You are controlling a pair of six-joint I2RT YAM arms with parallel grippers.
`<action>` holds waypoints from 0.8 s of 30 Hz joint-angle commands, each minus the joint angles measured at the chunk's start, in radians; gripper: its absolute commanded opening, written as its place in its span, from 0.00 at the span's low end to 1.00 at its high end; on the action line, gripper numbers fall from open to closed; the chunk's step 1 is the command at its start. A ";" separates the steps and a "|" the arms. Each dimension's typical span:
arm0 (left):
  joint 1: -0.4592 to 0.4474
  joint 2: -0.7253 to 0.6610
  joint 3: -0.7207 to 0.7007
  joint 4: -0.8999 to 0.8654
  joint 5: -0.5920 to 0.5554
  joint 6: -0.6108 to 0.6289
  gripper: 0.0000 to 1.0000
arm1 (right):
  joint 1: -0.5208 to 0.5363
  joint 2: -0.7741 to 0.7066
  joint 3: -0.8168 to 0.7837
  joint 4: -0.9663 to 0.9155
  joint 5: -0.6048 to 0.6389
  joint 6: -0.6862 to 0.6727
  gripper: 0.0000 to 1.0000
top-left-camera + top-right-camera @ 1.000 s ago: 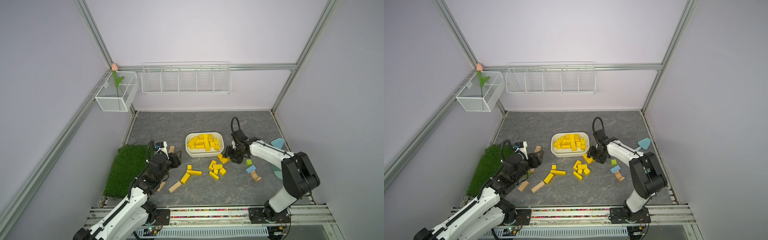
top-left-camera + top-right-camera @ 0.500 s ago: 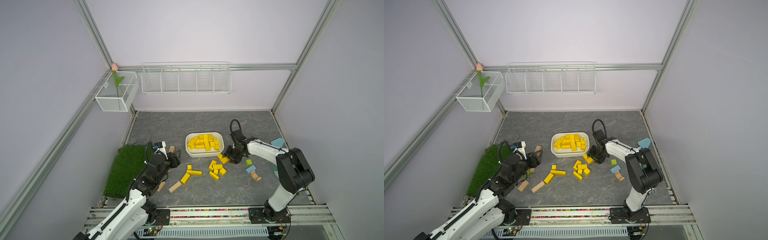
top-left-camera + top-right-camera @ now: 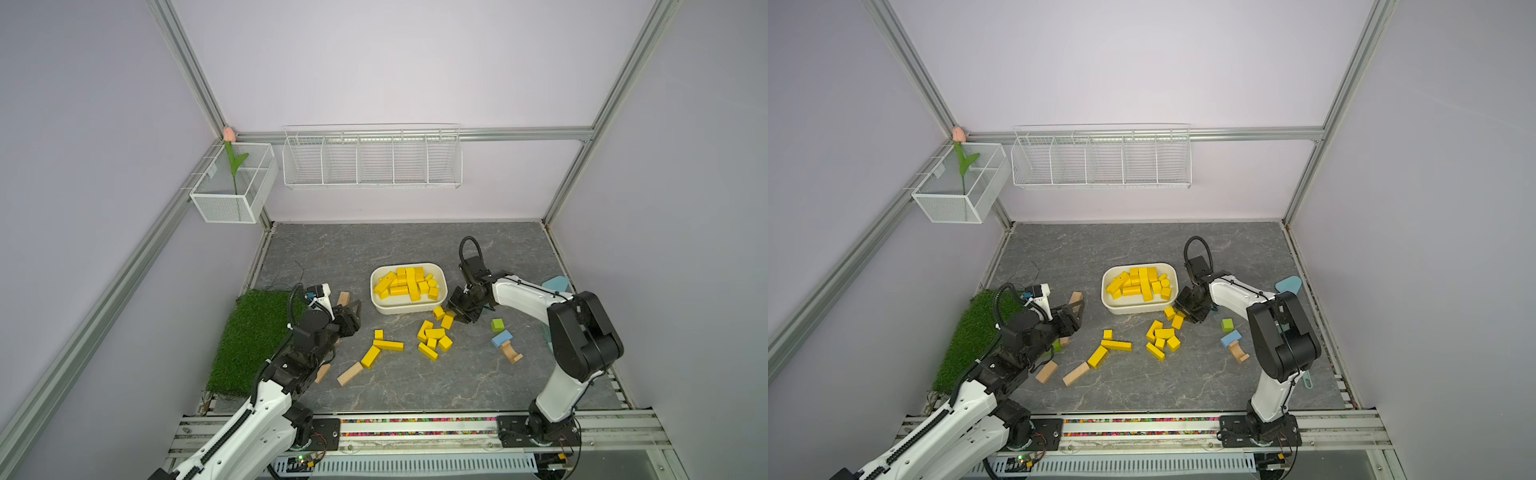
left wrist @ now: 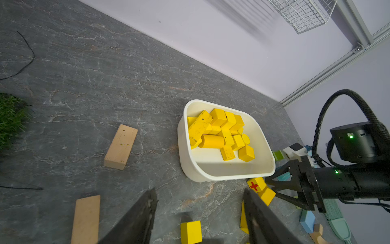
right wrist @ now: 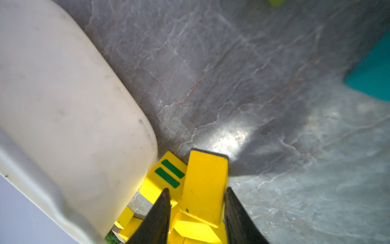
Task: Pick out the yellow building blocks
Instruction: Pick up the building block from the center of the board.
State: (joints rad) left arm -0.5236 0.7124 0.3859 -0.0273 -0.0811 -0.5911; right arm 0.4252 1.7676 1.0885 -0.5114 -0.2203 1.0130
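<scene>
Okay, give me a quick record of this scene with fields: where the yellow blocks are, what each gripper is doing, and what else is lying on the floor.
tray: white tray, partly filled with yellow blocks
loose: about ten loose yellow blocks on the floor, on the robot's side of the tray
left gripper: open, empty
right gripper: jaws either side of a yellow block beside the tray; firm grip not clear
other: tan blocks, green cube, blue block, grass mat
</scene>
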 commanded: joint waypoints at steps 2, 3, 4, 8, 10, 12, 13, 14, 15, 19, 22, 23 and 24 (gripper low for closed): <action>0.007 -0.004 -0.012 0.010 -0.003 -0.009 0.67 | 0.004 0.017 -0.007 -0.091 0.088 -0.046 0.42; 0.007 -0.004 -0.013 0.010 -0.003 -0.010 0.67 | 0.011 0.006 -0.004 -0.104 0.112 -0.066 0.43; 0.006 -0.004 -0.013 0.010 -0.003 -0.010 0.67 | 0.016 -0.006 0.000 -0.117 0.139 -0.083 0.43; 0.008 0.001 -0.011 0.012 -0.001 -0.010 0.67 | 0.056 -0.055 0.016 -0.160 0.233 -0.151 0.46; 0.008 0.005 -0.010 0.014 0.000 -0.010 0.67 | 0.077 -0.069 0.031 -0.180 0.272 -0.179 0.48; 0.008 0.011 -0.008 0.015 0.001 -0.010 0.67 | 0.101 -0.079 0.047 -0.198 0.310 -0.201 0.48; 0.008 0.013 -0.006 0.016 0.003 -0.010 0.67 | 0.115 -0.087 0.055 -0.202 0.329 -0.212 0.48; 0.008 0.014 -0.006 0.015 0.002 -0.010 0.67 | 0.131 -0.092 0.065 -0.206 0.351 -0.224 0.49; 0.008 0.014 -0.005 0.015 0.002 -0.010 0.67 | 0.146 -0.097 0.073 -0.211 0.371 -0.230 0.49; 0.008 0.016 -0.005 0.016 0.002 -0.010 0.67 | 0.195 -0.100 0.119 -0.242 0.446 -0.246 0.51; 0.009 0.020 -0.004 0.015 0.002 -0.010 0.67 | 0.200 -0.079 0.131 -0.243 0.433 -0.237 0.51; 0.008 0.020 -0.003 0.016 0.001 -0.010 0.67 | 0.200 -0.068 0.132 -0.242 0.423 -0.229 0.51; 0.009 0.020 -0.004 0.015 0.003 -0.010 0.67 | 0.200 -0.057 0.131 -0.242 0.415 -0.225 0.51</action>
State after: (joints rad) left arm -0.5217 0.7296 0.3859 -0.0265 -0.0803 -0.5911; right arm 0.6247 1.6928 1.2106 -0.7094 0.1688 0.7918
